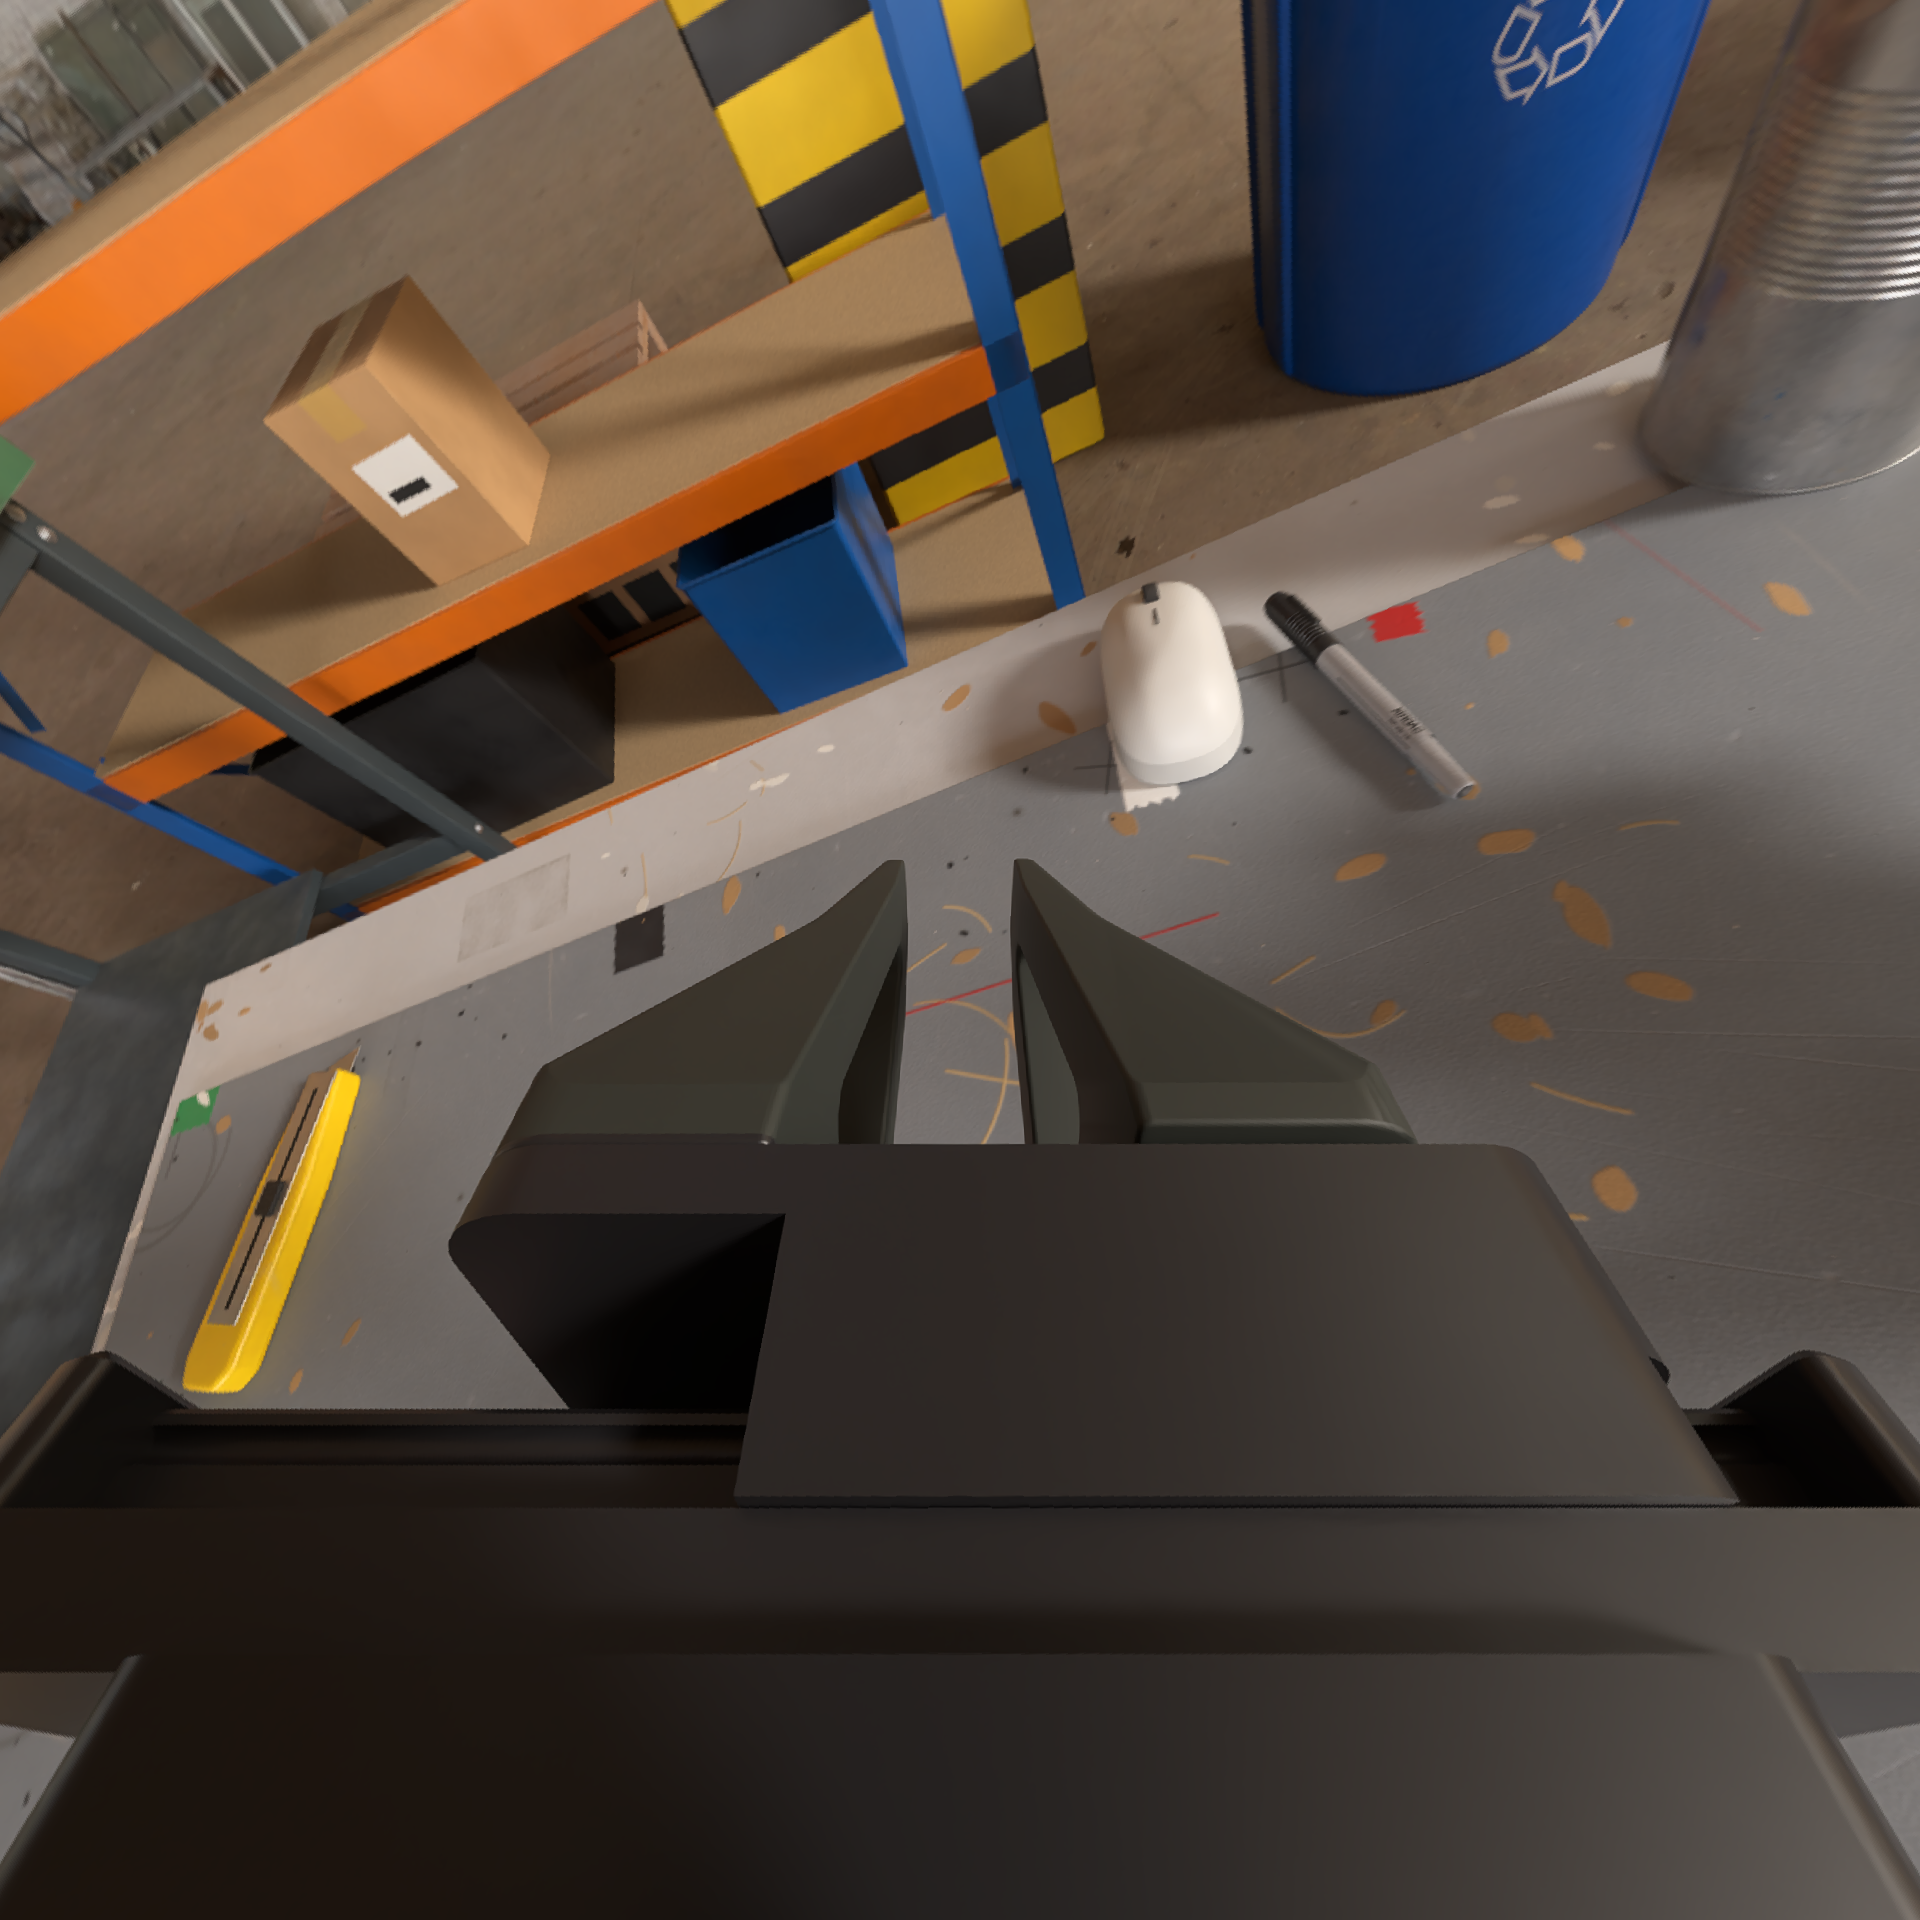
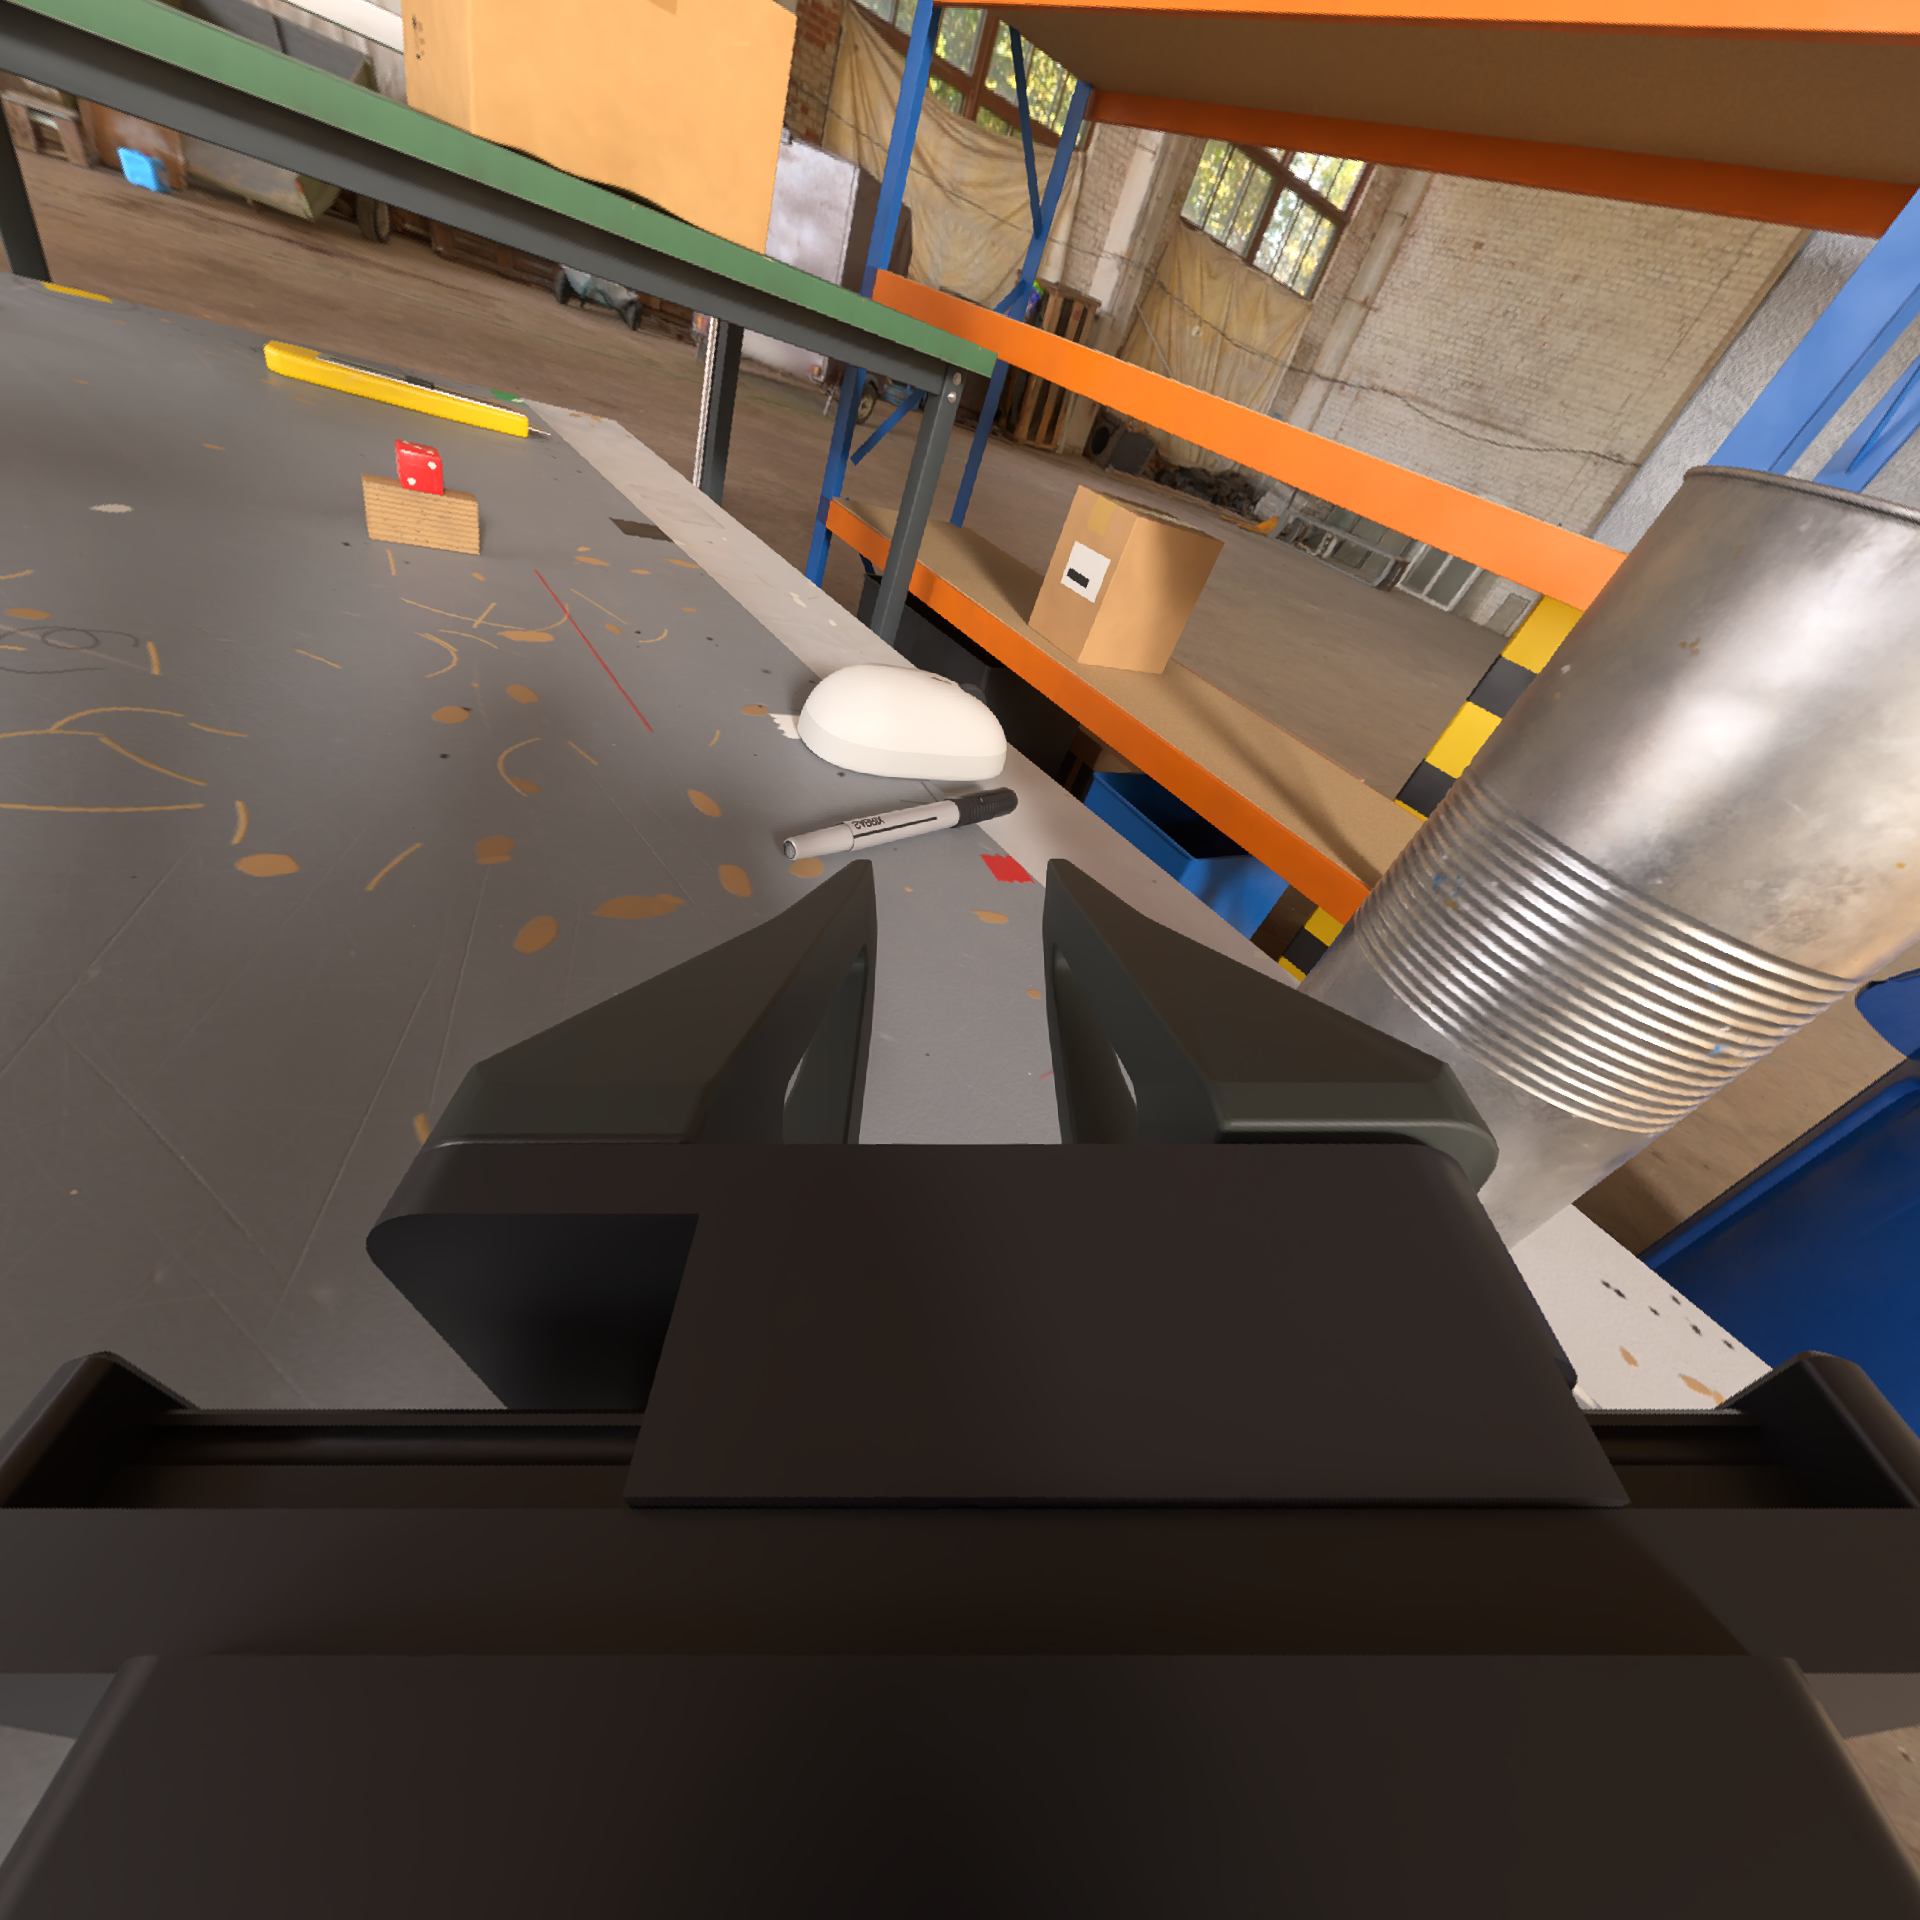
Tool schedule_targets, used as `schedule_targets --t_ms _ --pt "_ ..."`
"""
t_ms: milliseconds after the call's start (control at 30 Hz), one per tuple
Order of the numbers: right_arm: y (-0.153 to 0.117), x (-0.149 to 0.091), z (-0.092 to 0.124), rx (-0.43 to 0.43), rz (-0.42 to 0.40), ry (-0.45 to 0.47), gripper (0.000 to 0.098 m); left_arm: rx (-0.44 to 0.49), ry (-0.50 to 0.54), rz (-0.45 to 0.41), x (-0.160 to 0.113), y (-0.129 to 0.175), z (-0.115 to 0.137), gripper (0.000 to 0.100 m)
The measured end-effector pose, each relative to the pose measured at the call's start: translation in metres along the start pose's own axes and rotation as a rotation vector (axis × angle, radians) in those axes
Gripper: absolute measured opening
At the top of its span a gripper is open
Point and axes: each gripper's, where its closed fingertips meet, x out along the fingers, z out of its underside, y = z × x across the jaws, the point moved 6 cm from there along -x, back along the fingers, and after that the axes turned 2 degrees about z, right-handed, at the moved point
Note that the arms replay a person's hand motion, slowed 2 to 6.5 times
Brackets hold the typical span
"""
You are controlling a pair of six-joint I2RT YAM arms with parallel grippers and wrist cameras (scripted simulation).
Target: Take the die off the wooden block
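Note:
A small red die [image 2: 419, 467] sits on top of a wooden block [image 2: 421, 513] on the grey table, far off at the upper left of the right wrist view. My right gripper [image 2: 958, 873] is open and empty, low over the table, well away from the block. My left gripper [image 1: 958, 871] is open and empty above the table; the die and block do not show in the left wrist view.
A white computer mouse [image 2: 902, 722] and a marker pen [image 2: 900, 823] lie near the table's edge; both show in the left wrist view too, the mouse [image 1: 1170, 681] and the marker [image 1: 1367, 694]. A yellow utility knife [image 1: 272, 1232] lies at the left. A metal can [image 2: 1662, 790] stands at the right.

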Motion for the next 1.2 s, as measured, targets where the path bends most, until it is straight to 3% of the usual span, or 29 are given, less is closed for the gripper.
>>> schedule_targets --t_ms 367,1200 --pt "0.0 0.0 -0.001 -0.002 -0.002 0.004 0.0273 -0.066 -0.136 -0.007 0.015 -0.038 0.029 0.017" --pt "-0.003 -0.001 0.0 -0.018 -0.011 -0.001 0.0273 -0.268 -0.421 0.128 0.056 -0.09 0.083 0.023"
